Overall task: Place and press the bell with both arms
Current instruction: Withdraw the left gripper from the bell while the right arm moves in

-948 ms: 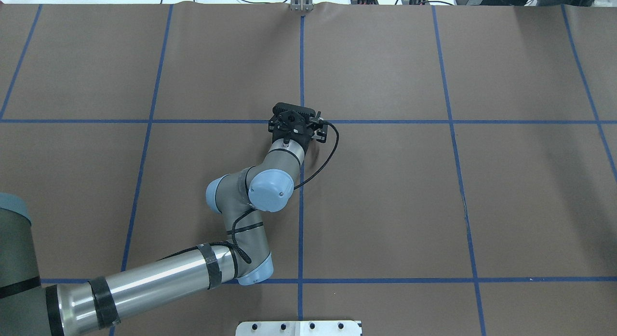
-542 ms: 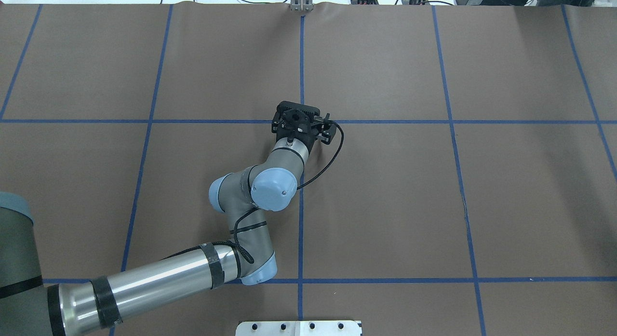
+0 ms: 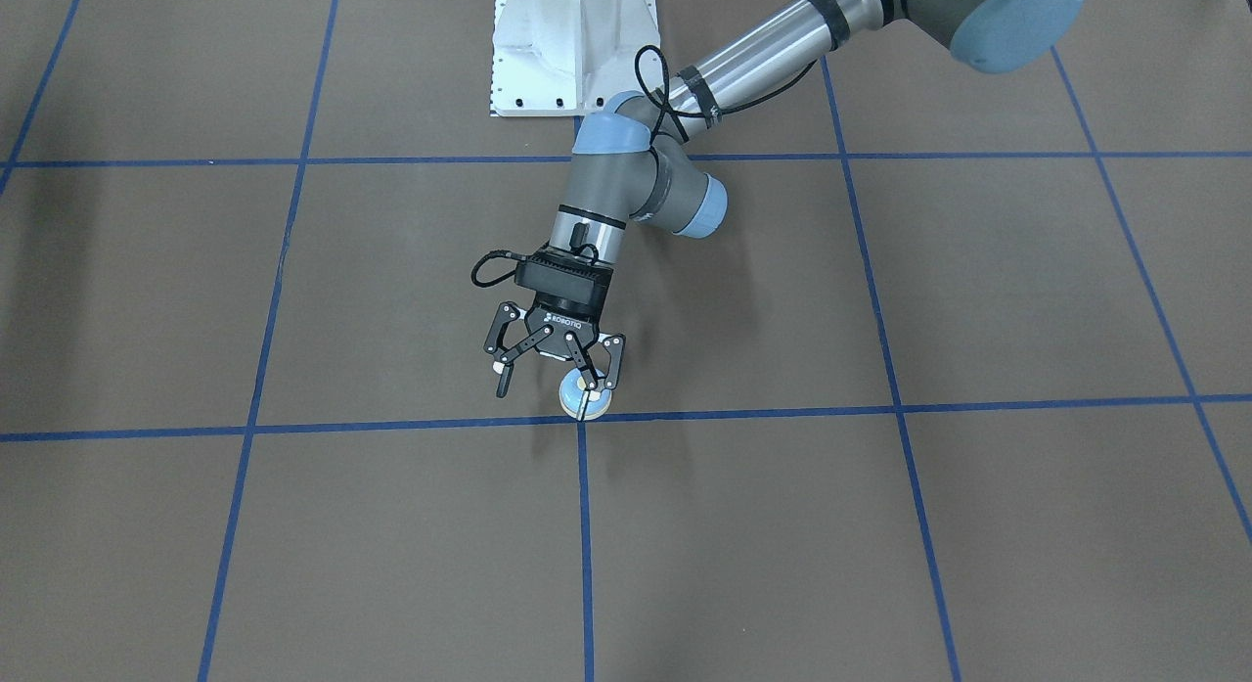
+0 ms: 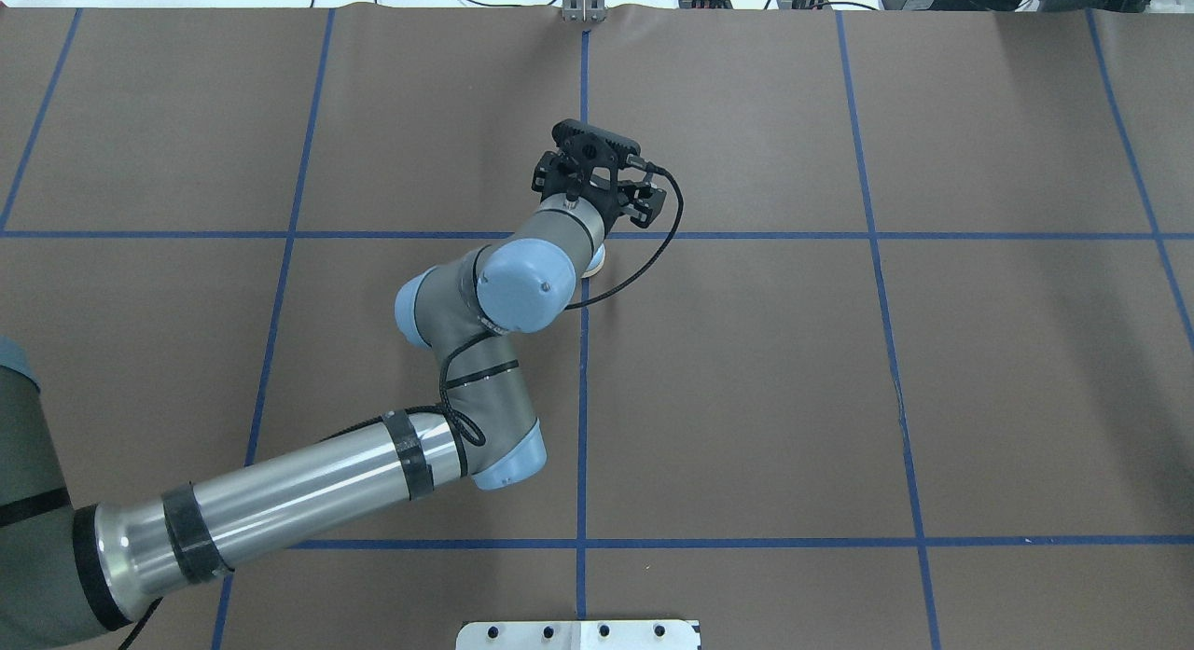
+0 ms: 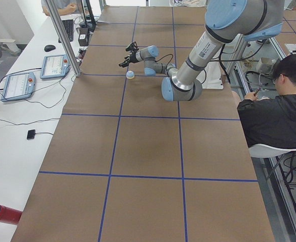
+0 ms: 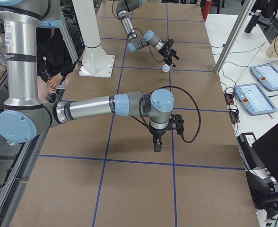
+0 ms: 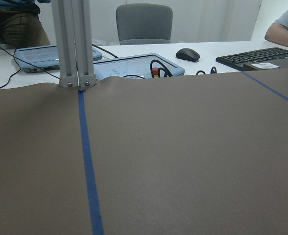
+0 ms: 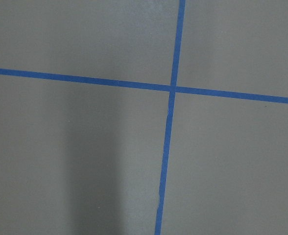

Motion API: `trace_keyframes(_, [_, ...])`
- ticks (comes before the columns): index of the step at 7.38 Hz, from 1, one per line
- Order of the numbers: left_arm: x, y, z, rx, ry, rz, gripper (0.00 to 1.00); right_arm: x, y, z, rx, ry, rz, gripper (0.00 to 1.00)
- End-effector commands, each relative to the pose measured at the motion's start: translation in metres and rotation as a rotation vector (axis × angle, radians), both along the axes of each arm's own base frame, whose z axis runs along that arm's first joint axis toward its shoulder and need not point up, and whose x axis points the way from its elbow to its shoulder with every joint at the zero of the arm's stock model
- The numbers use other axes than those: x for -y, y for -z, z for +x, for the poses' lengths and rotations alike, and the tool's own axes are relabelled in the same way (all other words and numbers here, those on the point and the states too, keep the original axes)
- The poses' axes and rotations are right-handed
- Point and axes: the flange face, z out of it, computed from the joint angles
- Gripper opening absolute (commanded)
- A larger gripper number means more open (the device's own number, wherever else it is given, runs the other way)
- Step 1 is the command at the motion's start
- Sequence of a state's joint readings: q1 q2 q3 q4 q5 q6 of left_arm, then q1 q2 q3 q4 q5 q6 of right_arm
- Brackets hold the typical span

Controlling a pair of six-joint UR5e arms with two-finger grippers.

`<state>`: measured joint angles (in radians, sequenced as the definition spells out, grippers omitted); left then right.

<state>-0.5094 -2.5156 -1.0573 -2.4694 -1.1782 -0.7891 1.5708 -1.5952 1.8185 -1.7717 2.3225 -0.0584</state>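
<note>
The light-blue bell [image 3: 571, 396] stands on the brown table where two blue tape lines cross. It also shows in the exterior left view [image 5: 130, 74] and the exterior right view [image 6: 165, 68], and in the overhead view its cream rim [image 4: 595, 258] peeks out beside the wrist. My left gripper [image 3: 544, 398] is open and empty, raised just above and beyond the bell; one finger overlaps it in the front view. My right gripper [image 6: 156, 145] shows only in the exterior right view, pointing down over a tape cross; I cannot tell if it is open or shut.
The white bolted pedestal [image 3: 572, 46] stands at the robot's side of the table. An aluminium post [image 4: 583, 2] rises at the far edge, with pendants, a keyboard and cables behind it. A seated operator [image 5: 274, 101] is beside the table.
My left arm has swung its gripper up and toward the far edge of the table. The bell's rim now shows beside the wrist, where the gripper was before.
</note>
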Motion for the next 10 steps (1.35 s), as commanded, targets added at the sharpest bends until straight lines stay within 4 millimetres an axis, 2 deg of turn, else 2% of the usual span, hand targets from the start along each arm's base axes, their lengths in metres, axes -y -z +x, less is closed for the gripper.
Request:
trace_keyframes(1, [0.074, -0.015, -0.065, 0.119, -0.084, -0.163, 1.0, 0.033, 0.034, -0.023, -0.01, -0.002, 0.025, 1.0])
trace_keyframes(2, [0.103, -0.039, -0.1, 0.162, -0.126, -0.195, 1.0, 0.064, 0.06, -0.052, -0.007, 0.022, 0.047, 1.0])
trace_keyframes(3, [0.118, -0.078, -0.126, 0.199, -0.142, -0.225, 1.0, 0.109, 0.099, -0.094, -0.026, 0.057, 0.08, 1.0])
trace_keyframes(4, [0.127, -0.103, -0.142, 0.248, -0.139, -0.221, 1.0, 0.139, 0.121, -0.12, -0.02, 0.081, 0.093, 1.0])
trace_keyframes(5, [0.131, -0.12, -0.152, 0.26, -0.146, -0.229, 1.0, 0.158, 0.157, -0.16, -0.009, 0.055, 0.072, 0.8])
trace_keyframes(6, [0.13, -0.12, -0.155, 0.245, -0.156, -0.228, 1.0, 0.166, 0.201, -0.206, 0.014, 0.017, 0.048, 0.14])
trace_keyframes(7, [0.135, -0.122, -0.162, 0.248, -0.153, -0.232, 1.0, 0.169, 0.234, -0.239, 0.033, -0.004, 0.032, 0.0])
trace_keyframes(8, [0.141, -0.134, -0.178, 0.237, -0.176, -0.256, 0.99, 0.168, 0.274, -0.276, 0.067, -0.049, 0.002, 0.0])
trace_keyframes(9, [0.146, -0.146, -0.197, 0.231, -0.211, -0.267, 0.99, 0.159, 0.305, -0.318, 0.102, -0.056, 0.009, 0.0])
trace_keyframes(10, [0.144, -0.164, -0.215, 0.239, -0.221, -0.275, 0.99, 0.155, 0.345, -0.352, 0.101, -0.077, 0.051, 0.0])
